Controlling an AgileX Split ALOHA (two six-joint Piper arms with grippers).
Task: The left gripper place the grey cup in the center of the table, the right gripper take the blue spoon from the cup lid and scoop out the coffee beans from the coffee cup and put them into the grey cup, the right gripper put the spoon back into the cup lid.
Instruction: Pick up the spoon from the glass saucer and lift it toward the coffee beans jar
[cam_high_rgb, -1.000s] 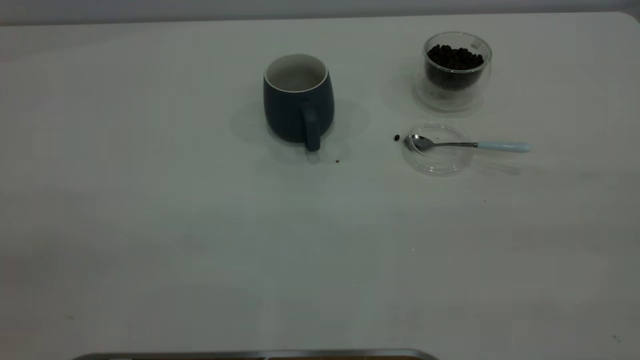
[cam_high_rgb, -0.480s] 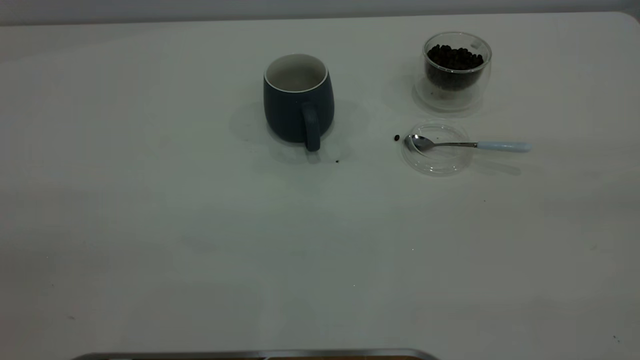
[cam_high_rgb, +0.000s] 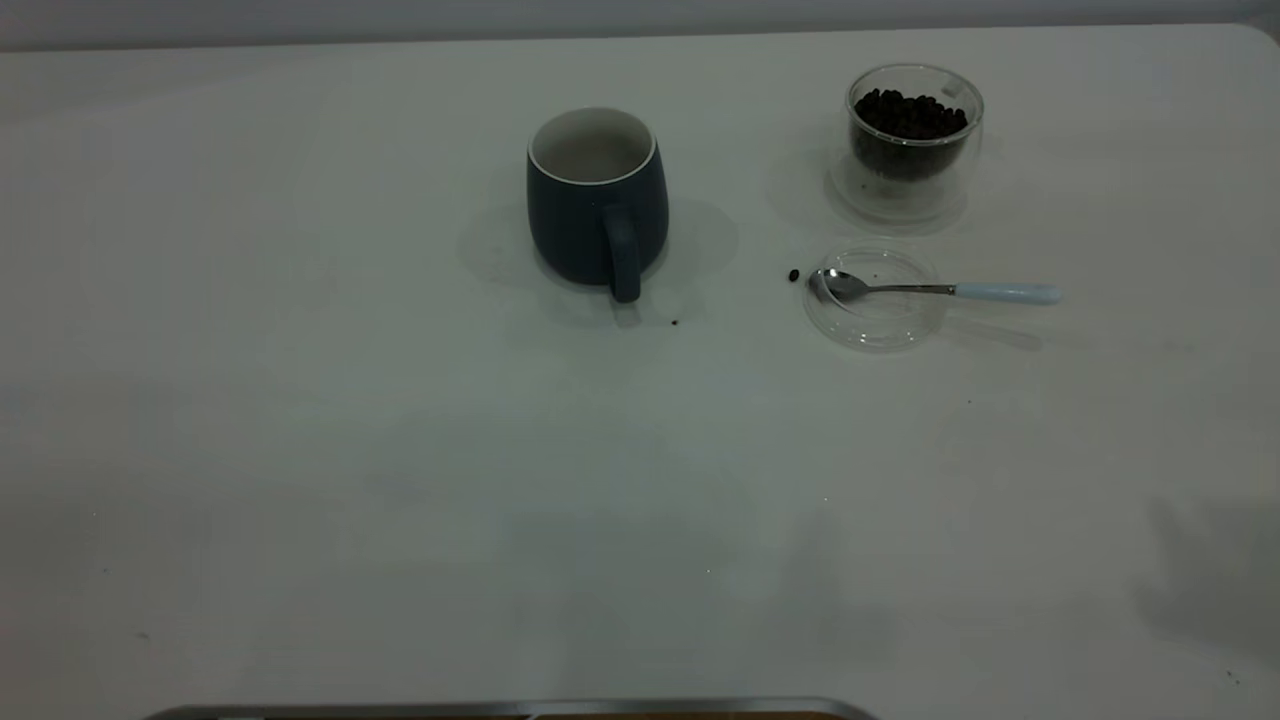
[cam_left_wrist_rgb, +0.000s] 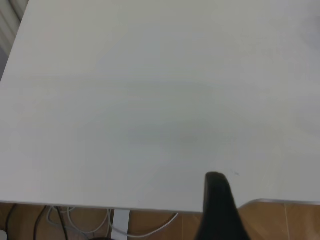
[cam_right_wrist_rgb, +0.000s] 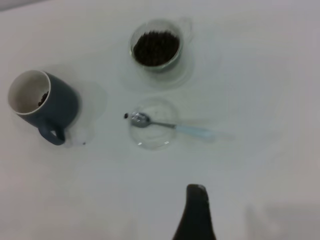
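The grey cup (cam_high_rgb: 597, 200) stands upright near the middle of the table (cam_high_rgb: 400, 450), handle toward the near edge. A few coffee beans (cam_right_wrist_rgb: 43, 97) show inside the grey cup (cam_right_wrist_rgb: 45, 107). To its right the coffee cup (cam_high_rgb: 912, 140) holds a heap of coffee beans (cam_high_rgb: 908, 115). The blue spoon (cam_high_rgb: 940, 290) lies with its bowl in the cup lid (cam_high_rgb: 875, 325) and its handle out over the rim. Neither gripper shows in the exterior view. My right gripper (cam_right_wrist_rgb: 196, 212) hangs high above the table, well back from the blue spoon (cam_right_wrist_rgb: 175, 126). My left gripper (cam_left_wrist_rgb: 217, 200) is over the table's near edge.
One loose bean (cam_high_rgb: 793, 275) lies just left of the lid, and a dark speck (cam_high_rgb: 674, 322) lies near the grey cup's handle. A metal edge (cam_high_rgb: 500, 708) runs along the near side. Cables (cam_left_wrist_rgb: 100, 225) hang below the table edge in the left wrist view.
A faint shadow has spread over the table's near right and near middle. The grey cup, coffee cup, lid and spoon have not moved.
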